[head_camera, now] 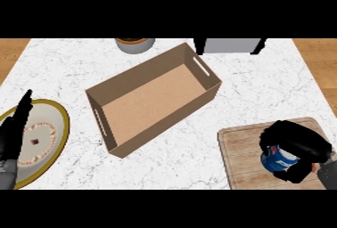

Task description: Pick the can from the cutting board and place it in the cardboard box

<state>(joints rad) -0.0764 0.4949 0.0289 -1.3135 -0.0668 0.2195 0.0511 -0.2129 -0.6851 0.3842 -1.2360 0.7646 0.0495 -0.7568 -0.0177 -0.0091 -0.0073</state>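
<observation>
A blue can [276, 161] with a white and red label stands on the wooden cutting board [240, 151] at the lower right. My right hand [297, 141] is curled round it from above and the right, hiding most of it. The open cardboard box [151, 97] lies tilted in the middle of the white marble counter, with nothing inside; slot handles show in its end walls. My left hand [14, 127] rests open at the left edge, fingers pointing up, over a plate.
A gold-rimmed plate [56, 129] sits at the left under my left hand. A grey pot [135, 44] stands at the back, and a grey appliance [229, 45] at the back right.
</observation>
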